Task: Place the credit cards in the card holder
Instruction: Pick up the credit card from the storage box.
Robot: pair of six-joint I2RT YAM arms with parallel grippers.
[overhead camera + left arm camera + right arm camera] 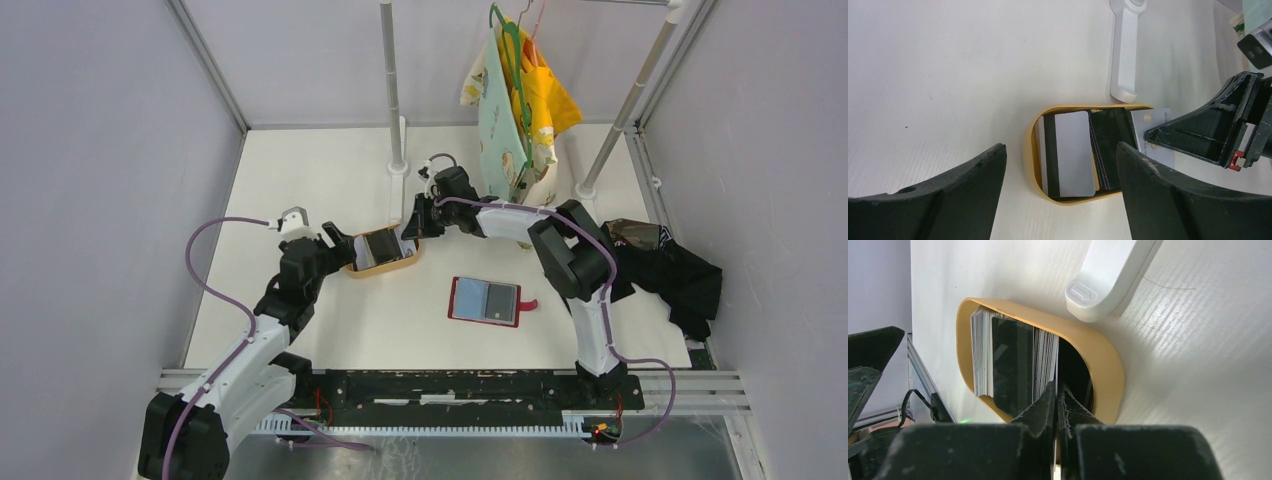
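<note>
Card holder [485, 301] lies open on the table [330, 325], apart from the tan tray [1027, 150]. Farther back, left fingers [341, 249] stand spread beside that tray of credit cards [1075, 152]. Right fingers [1055, 395], pressed together, pinch one pale card [1158, 120] at its end.

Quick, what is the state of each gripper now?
Left gripper: open, holding nothing, over the tan tray.
Right gripper: closed at a silvery card in the tray; whether it grips it cannot be told.

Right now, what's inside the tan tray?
Tan tray: a silver striped card, dark cards, and a white card where the right fingers are shut. Tray floor and any lower cards are covered.
</note>
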